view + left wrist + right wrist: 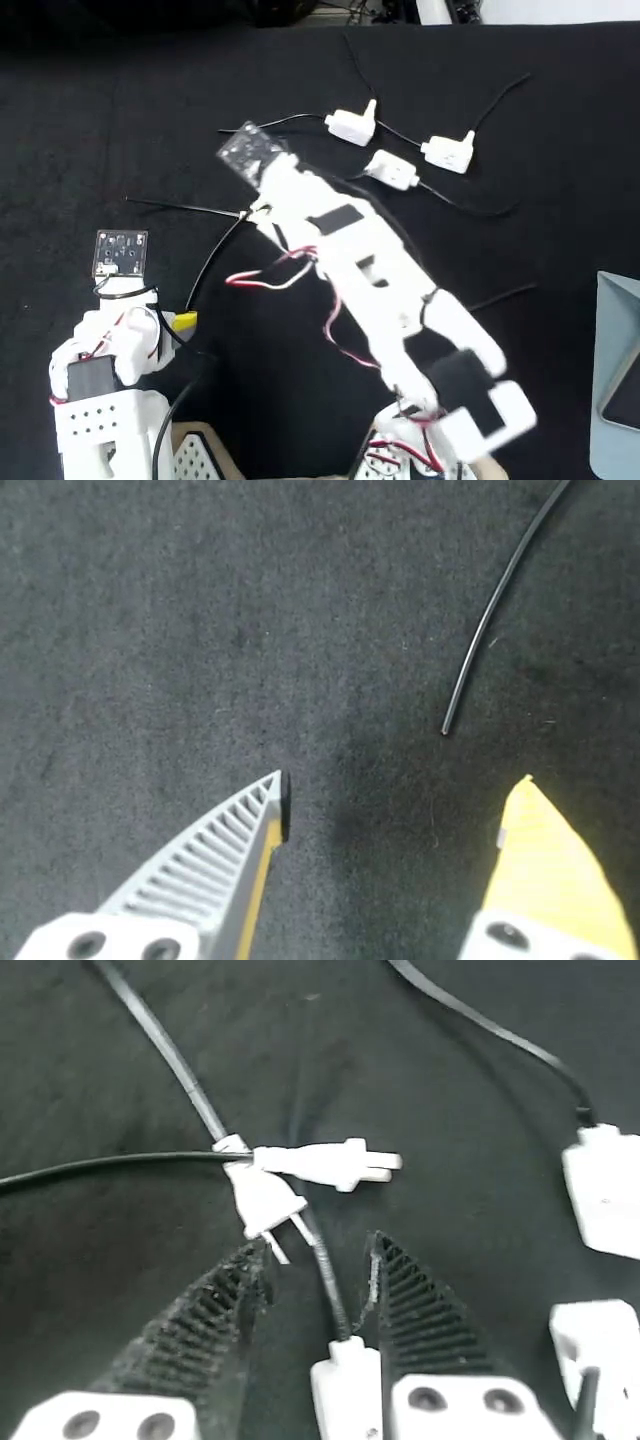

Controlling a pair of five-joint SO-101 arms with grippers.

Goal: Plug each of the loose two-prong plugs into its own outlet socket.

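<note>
Black cloth (90, 90) carries two white two-prong plastic plugs (330, 1163) near the white boxy sockets (605, 1195); the right gripper (318, 1247), half open and empty above them, should straddle one plug squarely.

No readable text or labels.

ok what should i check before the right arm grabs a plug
1. Right gripper open: ok.
2. Straight plug and angled plug loose on the cloth: ok.
3. Plugs separated: not ok, their cord ends touch.
4. Gap between the jaws clear: not ok, a thin cable runs through it.
5. Socket slots reachable: cannot tell.
6. Left gripper open, over bare cloth: ok.
</note>
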